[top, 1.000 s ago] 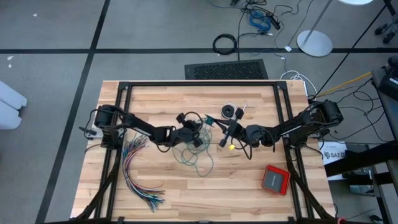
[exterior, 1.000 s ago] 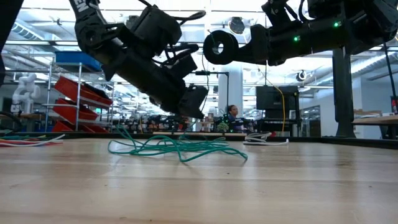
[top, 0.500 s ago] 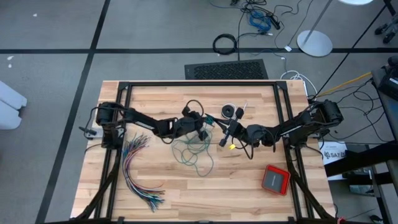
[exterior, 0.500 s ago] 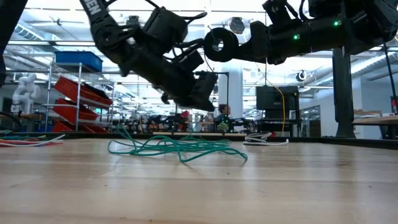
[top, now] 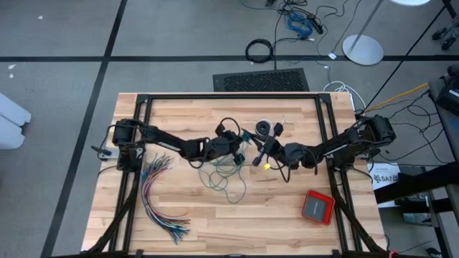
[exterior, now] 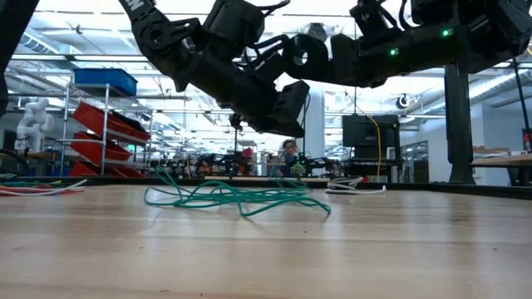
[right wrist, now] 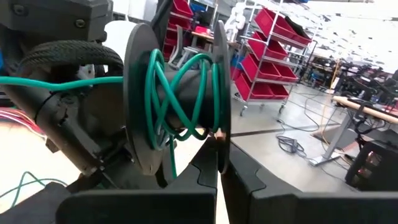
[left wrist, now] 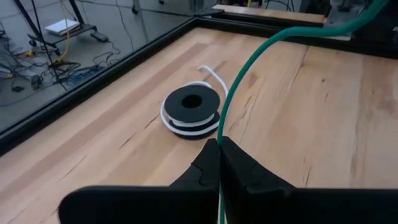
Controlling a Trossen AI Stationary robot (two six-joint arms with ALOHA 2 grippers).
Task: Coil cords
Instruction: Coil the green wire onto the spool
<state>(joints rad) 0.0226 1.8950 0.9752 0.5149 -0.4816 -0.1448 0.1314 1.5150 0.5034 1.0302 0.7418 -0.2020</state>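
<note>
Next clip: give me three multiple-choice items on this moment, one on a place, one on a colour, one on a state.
1. Where is the red box?
A. near the right arm's side of the table
B. beside the coloured wires
C. on the floor

2. What colour is the cord wound on the spool in the right pincer?
A. black
B. teal-green
C. yellow

3. How is the left pincer?
A. open, empty
B. shut on the teal cord
C. shut on the black reel

Key: 1 A, the high view shows it on the table by the right arm. 2 B, the right wrist view shows green turns. 3 B, the left wrist view shows the cord leaving the closed fingertips.
</note>
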